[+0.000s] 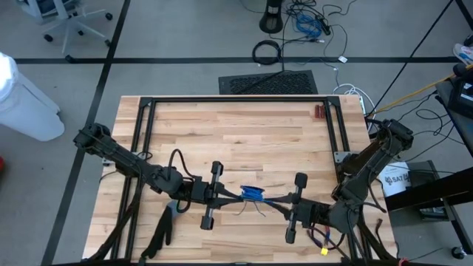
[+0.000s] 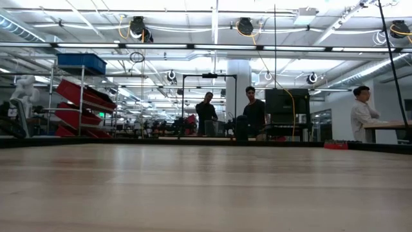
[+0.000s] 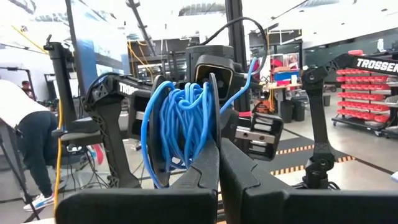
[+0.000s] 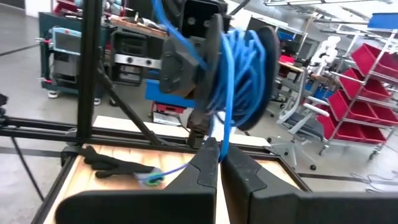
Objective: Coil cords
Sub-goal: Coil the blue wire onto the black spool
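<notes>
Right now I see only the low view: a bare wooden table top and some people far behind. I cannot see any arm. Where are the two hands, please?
Observer: In the high view, the left hand and the right hand meet tip to tip over the table, near the edge on the arms' side.
Operator: Is the cord there too?
Observer: Yes, the blue cord is a small bundle between the two hands.
Operator: Is it held?
Observer: The left wrist view shows the left hand shut against the loops. The right wrist view shows the right hand shut on one strand that hangs from the bundle.
</notes>
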